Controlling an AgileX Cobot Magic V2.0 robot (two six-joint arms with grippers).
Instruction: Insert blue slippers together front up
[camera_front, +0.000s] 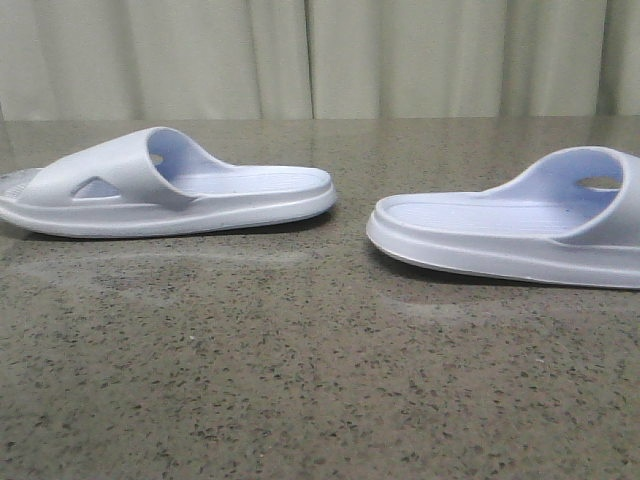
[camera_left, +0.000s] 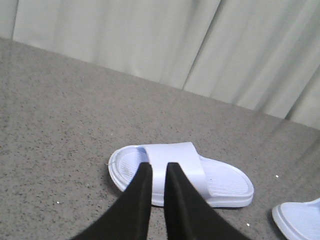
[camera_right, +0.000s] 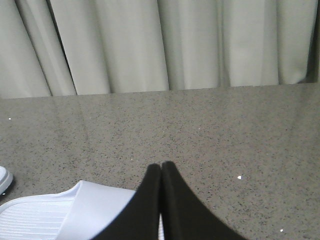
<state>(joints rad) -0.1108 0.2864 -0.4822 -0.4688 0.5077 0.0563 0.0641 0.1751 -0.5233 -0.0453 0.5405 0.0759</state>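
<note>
Two pale blue slippers lie flat on the table, soles down, heels towards each other. The left slipper (camera_front: 170, 190) has its strap at the left end. The right slipper (camera_front: 500, 225) has its strap at the right end. Neither gripper shows in the front view. In the left wrist view my left gripper (camera_left: 158, 167) hangs above the left slipper (camera_left: 220, 180), with a narrow gap between the black fingers and nothing in it. In the right wrist view my right gripper (camera_right: 161, 165) is shut and empty, above the strap of the right slipper (camera_right: 90, 205).
The table (camera_front: 300, 380) is speckled grey-brown stone. A pale curtain (camera_front: 320, 50) hangs along its far edge. The right slipper's heel (camera_left: 300, 220) shows in the left wrist view. An end of the left slipper (camera_right: 4, 179) shows in the right wrist view.
</note>
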